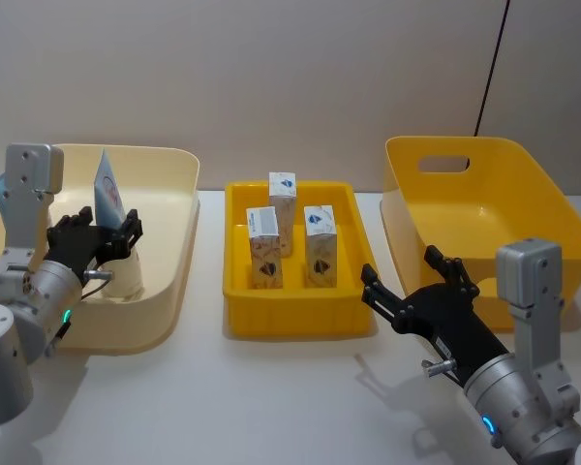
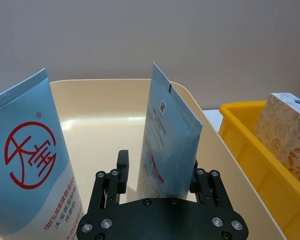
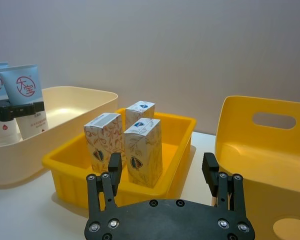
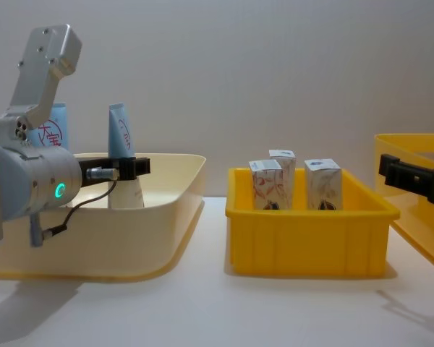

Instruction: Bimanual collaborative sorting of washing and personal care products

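L end effector (image 1: pixel 102 231): open, fingers either side of upright tube (image 2: pixel 170 140), gap on one side.
2nd tube (image 2: pixel 30 165): just beside 1st, both standing in cream bin (image 1: pixel 179 262).
Cartons (image 1: pixel 321 247): 3, upright in yellow tray (image 1: pixel 290 325).
R end effector (image 1: pixel 402 273): open, empty, over worktop (image 1: pixel 271 407) btwn tray & yellow bin (image 1: pixel 552 208).

A white table (image 1: pixel 271 407) bears three plastic containers in a row before a plain pale wall (image 1: pixel 271 77). At the left sits a wide cream bin (image 1: pixel 174 252) with rounded corners. In the middle, a little apart from it, is a low rectangular yellow tray (image 1: pixel 290 312). At the right is a deeper yellow bin (image 1: pixel 465 208), its back wall pierced by an oval handle slot (image 1: pixel 443 163). A thin dark line (image 1: pixel 492 68), probably a cable, runs slantwise down the wall behind that bin.
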